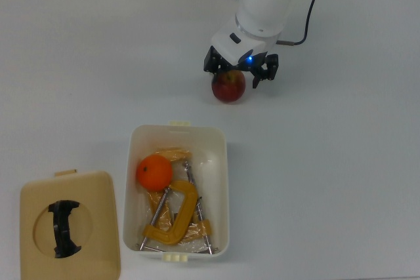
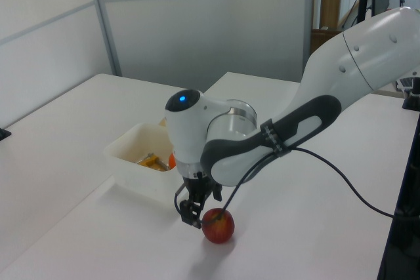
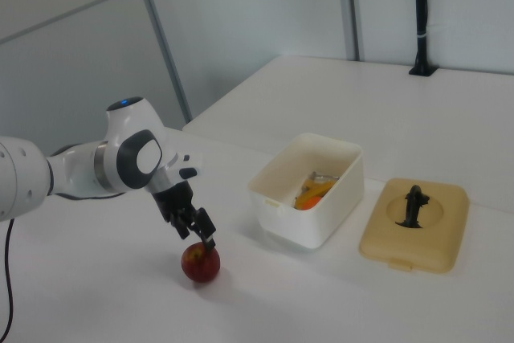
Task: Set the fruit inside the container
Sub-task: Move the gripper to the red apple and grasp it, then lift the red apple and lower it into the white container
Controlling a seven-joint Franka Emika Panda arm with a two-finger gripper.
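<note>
On a white tabletop (image 1: pixel 79 63), seen in the top view from left to right: a tan square lid (image 1: pixel 70 225) with a black handle lies flat at about 8 o'clock. Just beside it, at 6 o'clock, stands the cream-white container (image 1: pixel 223 162), which holds the orange (image 1: pixel 154 172) in its upper left corner, with a yellow C-clamp (image 1: pixel 176 218) below the orange and against it. The apple (image 1: pixel 228 87) rests on the tabletop outside the container, at about 12 o'clock from its far short end and apart from it. The white Panda arm reaches down from the top edge, and its gripper (image 1: pixel 240 72) hangs spread open directly over the apple, black fingers either side of the fruit's top. In the left view the fingers are right at the apple's upper edge; whether they touch it cannot be told.
</note>
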